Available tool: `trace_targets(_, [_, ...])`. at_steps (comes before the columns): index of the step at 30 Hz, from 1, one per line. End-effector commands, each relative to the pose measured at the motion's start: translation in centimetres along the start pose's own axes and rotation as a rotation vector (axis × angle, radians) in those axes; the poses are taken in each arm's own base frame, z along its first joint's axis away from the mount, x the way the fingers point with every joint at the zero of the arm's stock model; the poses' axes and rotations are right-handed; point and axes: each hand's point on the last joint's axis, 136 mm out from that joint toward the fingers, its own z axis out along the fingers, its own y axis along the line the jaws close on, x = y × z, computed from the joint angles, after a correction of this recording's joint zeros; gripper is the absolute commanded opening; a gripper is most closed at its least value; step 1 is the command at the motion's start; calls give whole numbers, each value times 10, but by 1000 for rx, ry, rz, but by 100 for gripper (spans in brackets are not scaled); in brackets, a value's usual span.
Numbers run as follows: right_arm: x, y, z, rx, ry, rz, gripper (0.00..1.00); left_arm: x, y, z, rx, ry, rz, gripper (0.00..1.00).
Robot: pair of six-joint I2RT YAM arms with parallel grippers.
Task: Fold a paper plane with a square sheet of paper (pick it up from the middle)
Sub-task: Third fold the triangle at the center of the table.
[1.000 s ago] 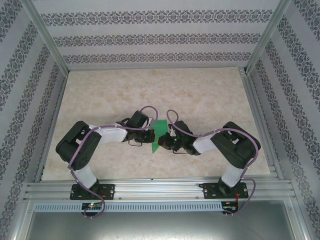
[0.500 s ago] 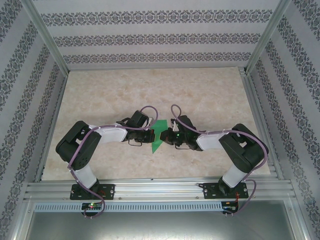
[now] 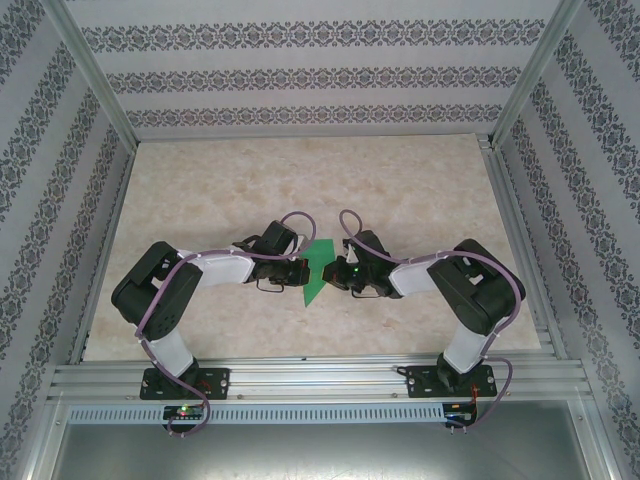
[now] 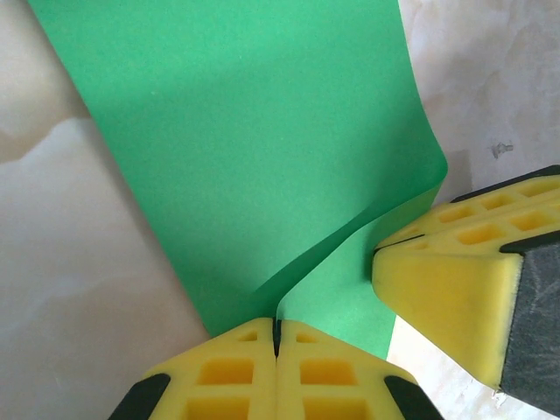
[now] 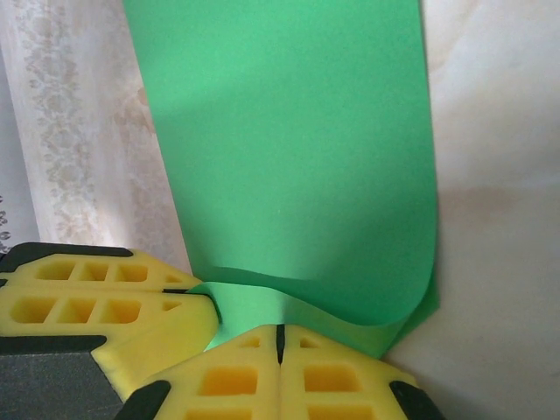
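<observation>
Looks like mid-fold: the paper lies mid-table, right between the arms. The left gripper and right gripper are each pinched shut on its curled-over flap. Next move, I'd guess, is pressing that bend into a crease without dragging the paper.

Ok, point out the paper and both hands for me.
paper (image 3: 318, 268), top view, middle of the green sheet.
left hand (image 4: 276, 332), left wrist view, seam where its shut yellow fingertips meet.
right hand (image 5: 281, 337), right wrist view, seam between its shut yellow fingertips.
</observation>
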Motion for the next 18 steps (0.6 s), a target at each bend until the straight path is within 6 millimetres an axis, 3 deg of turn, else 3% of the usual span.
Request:
trace_targets(1, [-2, -22, -9, 102, -17, 9, 5, 14, 17, 2, -63, 63, -6, 1])
trace_targets(6, [-17, 11, -25, 23, -44, -40, 6, 14, 15, 2, -57, 64, -3, 1])
trace_targets(9, [-25, 21, -29, -6, -56, -49, 7, 13, 15, 2, -54, 65, -2, 2])
trace_targets(14, [-31, 18, -20, 0, -46, -40, 7, 13, 15, 2, -54, 66, -3, 2])
trace_targets(18, [-29, -3, -12, 66, -39, -14, 7, 14, 16, 2, -57, 68, -2, 2])
